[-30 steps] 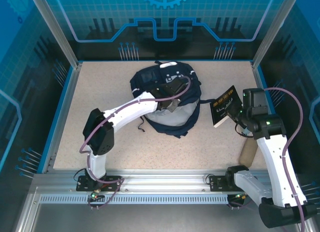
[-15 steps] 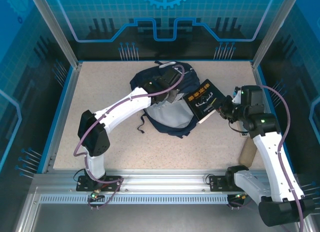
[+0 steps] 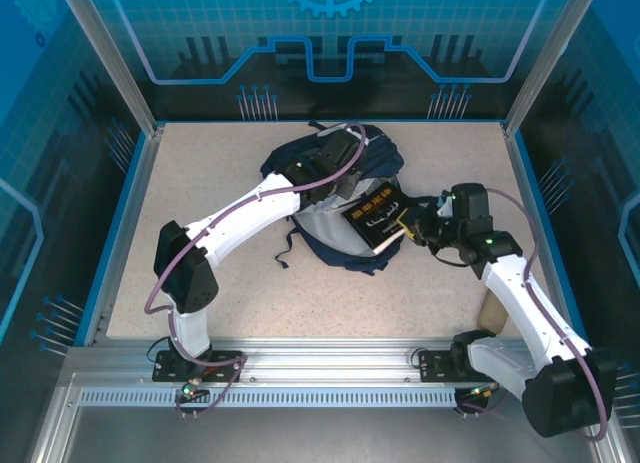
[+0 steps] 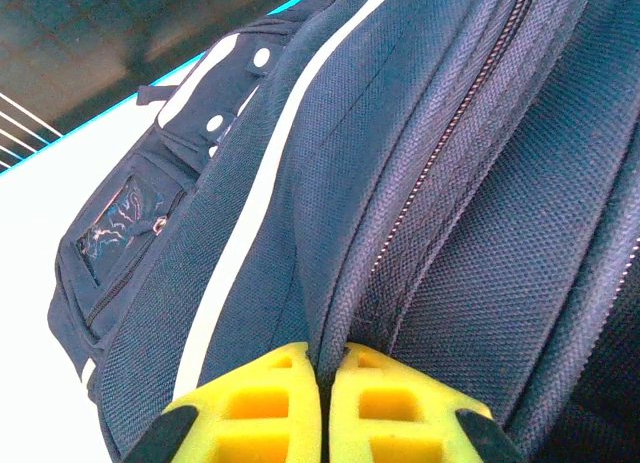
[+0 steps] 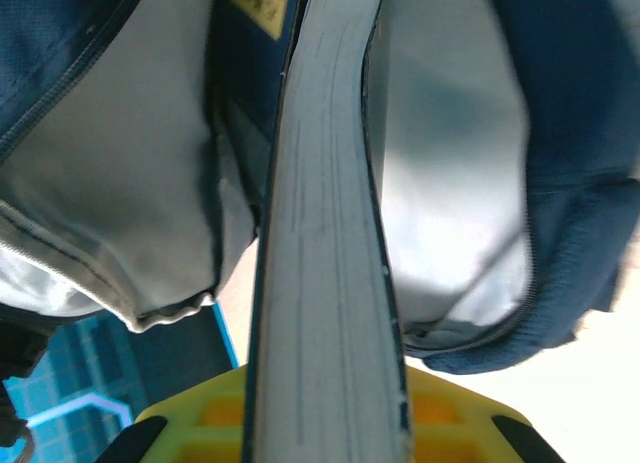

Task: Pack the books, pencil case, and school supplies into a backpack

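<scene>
The navy backpack (image 3: pixel 382 159) lies at the middle back of the table, its mouth with the grey lining (image 3: pixel 322 231) facing the front. My left gripper (image 3: pixel 346 189) is shut on the fabric beside the zipper (image 4: pixel 400 233) and holds that edge up. My right gripper (image 3: pixel 414 226) is shut on a dark-blue book (image 3: pixel 375 215), whose far end is inside the mouth. In the right wrist view the book's page edge (image 5: pixel 325 233) runs between the lining walls (image 5: pixel 120 163), next to another book with a yellow mark (image 5: pixel 255 8). School supplies are out of view.
A tan oblong thing (image 3: pixel 493 305) lies by the table's right edge behind my right arm; I cannot tell whether it is the pencil case. A loose dark strap (image 3: pixel 287 251) trails from the backpack toward the front. A blue rim (image 3: pixel 130 223) borders the table.
My right arm has swung left, carrying the book from beside the backpack into its open mouth. My left gripper has lifted the backpack's edge slightly toward the back.
</scene>
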You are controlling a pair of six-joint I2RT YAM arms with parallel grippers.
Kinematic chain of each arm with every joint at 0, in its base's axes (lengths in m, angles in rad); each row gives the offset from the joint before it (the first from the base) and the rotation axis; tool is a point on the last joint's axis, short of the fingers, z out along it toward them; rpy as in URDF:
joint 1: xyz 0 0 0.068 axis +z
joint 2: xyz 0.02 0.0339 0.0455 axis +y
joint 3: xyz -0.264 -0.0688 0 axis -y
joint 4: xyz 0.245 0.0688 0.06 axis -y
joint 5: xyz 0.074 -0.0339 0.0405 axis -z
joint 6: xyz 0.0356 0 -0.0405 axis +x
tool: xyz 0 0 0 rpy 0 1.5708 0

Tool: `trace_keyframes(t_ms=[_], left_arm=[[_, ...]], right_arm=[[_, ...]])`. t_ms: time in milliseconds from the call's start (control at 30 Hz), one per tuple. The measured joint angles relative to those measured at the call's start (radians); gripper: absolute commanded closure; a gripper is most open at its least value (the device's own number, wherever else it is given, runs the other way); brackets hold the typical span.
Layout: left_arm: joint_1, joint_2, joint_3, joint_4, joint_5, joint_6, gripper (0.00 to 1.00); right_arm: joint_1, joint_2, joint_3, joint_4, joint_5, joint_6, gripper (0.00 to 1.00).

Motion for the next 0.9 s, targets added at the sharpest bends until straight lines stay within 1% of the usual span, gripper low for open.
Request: trace_keyframes(t_ms=[200, 333, 433, 533, 733, 900], left_arm=[[0.0, -0.002, 0.0, 0.002, 0.008, -0.003, 0.98], [0.0, -0.01, 0.0, 0.002, 0.012, -0.018, 0.98], [0.0, -0.018, 0.0, 0.002, 0.02, -0.026, 0.98], [0.0, -0.024, 0.0, 0.002, 0.027, -0.027, 0.98], [0.0, -0.035, -0.012, 0.002, 0.031, -0.038, 0.98], [0.0, -0.045, -0.032, 0.002, 0.039, -0.046, 0.98]], right_arm=[[0.08, 0.082, -0.018, 0.236, 0.018, 0.09, 0.92], [0.141, 0.172, -0.017, 0.333, 0.053, 0.112, 0.92], [0.167, 0.248, -0.017, 0.385, 0.09, 0.127, 0.92], [0.172, 0.313, -0.017, 0.415, 0.124, 0.137, 0.92], [0.172, 0.38, -0.017, 0.485, 0.195, 0.145, 0.91], [0.172, 0.469, 0.011, 0.519, 0.216, 0.157, 0.9]])
